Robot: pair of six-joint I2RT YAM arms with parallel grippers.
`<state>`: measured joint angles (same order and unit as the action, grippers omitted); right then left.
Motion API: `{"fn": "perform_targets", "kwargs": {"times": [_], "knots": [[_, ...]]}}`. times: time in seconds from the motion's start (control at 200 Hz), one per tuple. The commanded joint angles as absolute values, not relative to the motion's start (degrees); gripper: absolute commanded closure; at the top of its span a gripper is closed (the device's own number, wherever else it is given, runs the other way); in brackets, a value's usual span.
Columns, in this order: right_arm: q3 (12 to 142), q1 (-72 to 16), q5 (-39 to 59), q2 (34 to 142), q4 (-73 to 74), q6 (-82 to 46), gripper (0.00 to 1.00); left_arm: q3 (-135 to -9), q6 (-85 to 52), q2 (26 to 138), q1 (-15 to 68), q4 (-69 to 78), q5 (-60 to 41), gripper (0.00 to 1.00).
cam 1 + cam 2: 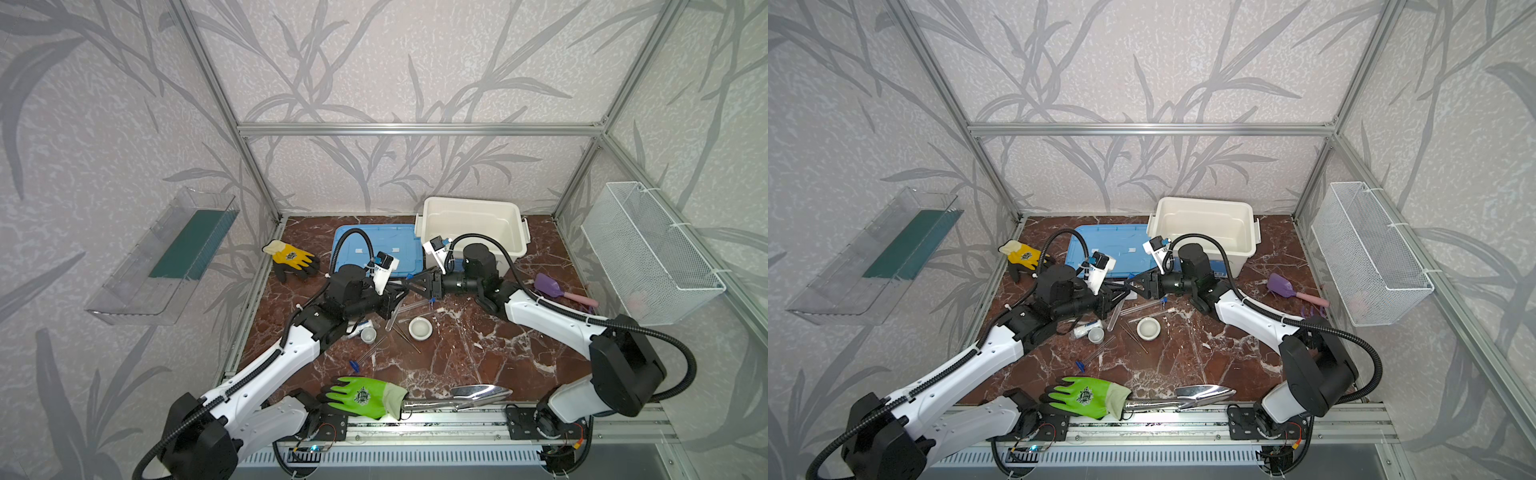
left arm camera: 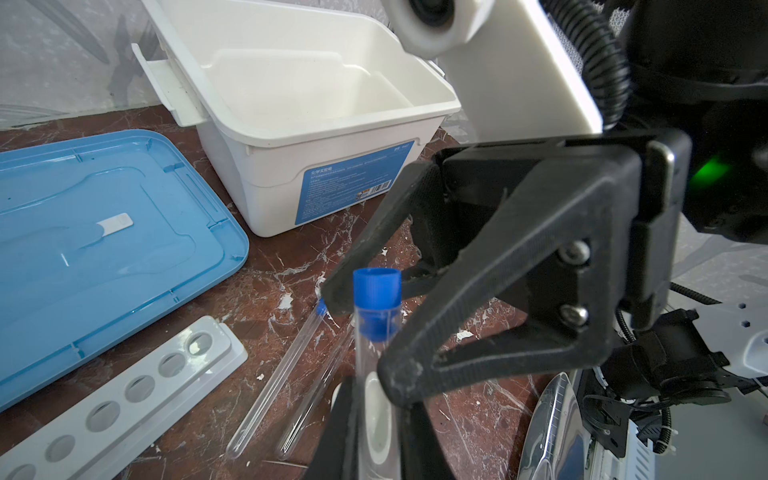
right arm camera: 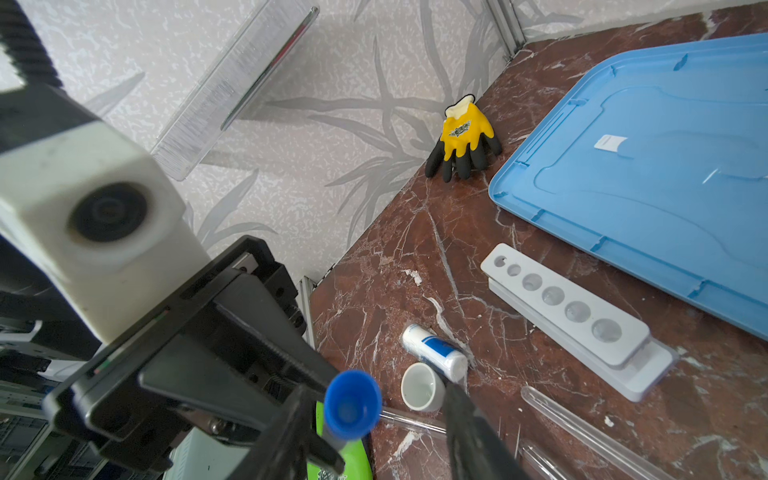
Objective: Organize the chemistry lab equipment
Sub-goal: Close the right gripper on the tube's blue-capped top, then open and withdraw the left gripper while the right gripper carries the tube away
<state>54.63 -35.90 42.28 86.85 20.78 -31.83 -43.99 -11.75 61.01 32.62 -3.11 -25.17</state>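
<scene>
A clear test tube with a blue cap (image 2: pixel 376 299) stands upright, and my left gripper (image 2: pixel 378 432) is shut on its lower part. My right gripper (image 3: pixel 376 397) is open, with one finger on each side of the blue cap (image 3: pixel 352 405) and a gap still showing on one side. In both top views the two grippers meet tip to tip above the middle of the table (image 1: pixel 405 287) (image 1: pixel 1127 287). Below them lie the white six-hole rack (image 3: pixel 573 311), two loose tubes (image 2: pixel 282 374), the small white bowl (image 1: pixel 419 328), the cup (image 3: pixel 419 386) and the bottle (image 3: pixel 436 353).
An open white bin (image 1: pixel 473 208) and its blue lid (image 1: pixel 374 245) stand at the back. A yellow glove (image 1: pixel 291 257) lies back left, a green glove (image 1: pixel 365 397) and metal trowel (image 1: pixel 478 395) at the front edge, a purple scoop (image 1: pixel 552 286) right. A wire basket (image 1: pixel 648 253) hangs on the right wall.
</scene>
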Motion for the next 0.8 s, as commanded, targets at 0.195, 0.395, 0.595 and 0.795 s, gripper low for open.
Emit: {"fn": "perform_targets", "kwargs": {"times": [0.195, 0.395, 0.595, 0.795], "knots": [[56.2, -36.2, 42.4, 88.0, 24.8, -33.5, 0.58, -43.5, -11.9, 61.1, 32.6, -2.5, -25.8, 0.86], [56.1, -36.2, 42.3, 88.5, 25.7, -34.2, 0.68, -43.6, -11.9, 61.4, 32.6, -2.5, -25.8, 0.86], [56.1, -36.3, 42.3, 88.7, 26.3, -34.8, 0.83, -43.5, -11.6, 61.7, 32.6, -2.5, -25.2, 0.85], [56.7, -36.3, 40.8, 88.5, 23.8, -33.4, 0.88, -43.5, -12.0, 61.3, 32.6, -2.9, -22.5, 0.62]]}}
